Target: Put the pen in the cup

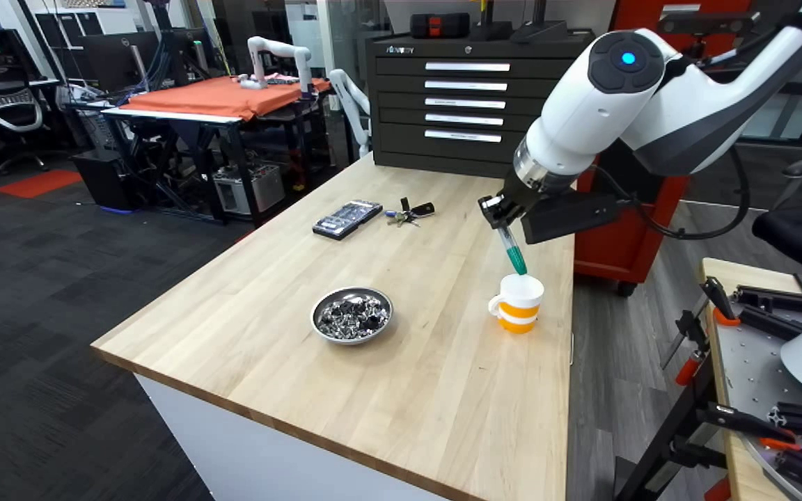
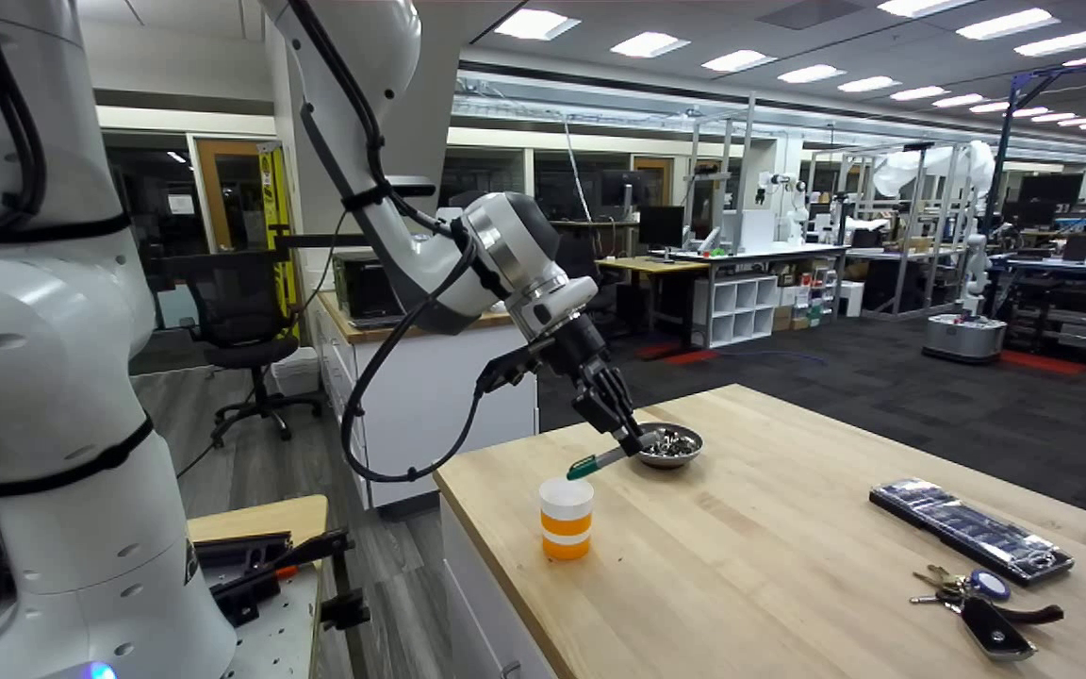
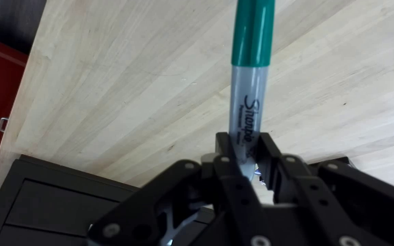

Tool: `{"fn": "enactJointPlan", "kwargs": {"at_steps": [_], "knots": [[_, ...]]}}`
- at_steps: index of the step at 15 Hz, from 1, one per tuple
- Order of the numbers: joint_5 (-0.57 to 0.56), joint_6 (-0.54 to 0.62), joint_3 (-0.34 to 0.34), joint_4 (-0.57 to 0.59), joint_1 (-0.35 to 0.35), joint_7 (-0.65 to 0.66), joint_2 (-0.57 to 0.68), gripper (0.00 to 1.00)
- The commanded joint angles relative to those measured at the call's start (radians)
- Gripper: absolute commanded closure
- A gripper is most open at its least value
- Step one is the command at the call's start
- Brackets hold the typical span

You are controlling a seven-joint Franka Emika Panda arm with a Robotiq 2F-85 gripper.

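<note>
My gripper [image 3: 245,145] is shut on the pen [image 3: 248,89], a grey-white marker with a green cap. The fingers grip the rear part of its body, and the green cap points away from them. In both exterior views, the gripper [image 1: 497,214] [image 2: 635,441] holds the pen [image 1: 514,252] [image 2: 597,462] tilted, cap end down. The cap's tip is just above the rim of the white cup [image 1: 520,306] [image 2: 567,524] with orange bands. The cup stands upright on the table, its handle showing in an exterior view. The cup is out of the wrist view.
A metal bowl [image 1: 352,340] [image 2: 669,463] of shiny bits stands on the wooden table [image 1: 408,403]. Keys [image 1: 409,211] and a flat dark case [image 1: 347,219] lie farther off. A dark drawer chest [image 1: 467,104] stands at one end. The cup is near a table edge.
</note>
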Motion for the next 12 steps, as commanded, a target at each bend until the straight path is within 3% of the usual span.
{"fn": "enactJointPlan", "kwargs": {"at_steps": [1,12], "knots": [[-0.085,0.034,-0.004,-0.014,-0.002,0.096,0.002,0.94],[-0.273,0.053,-0.004,-0.006,-0.001,0.263,0.068,0.94]]}}
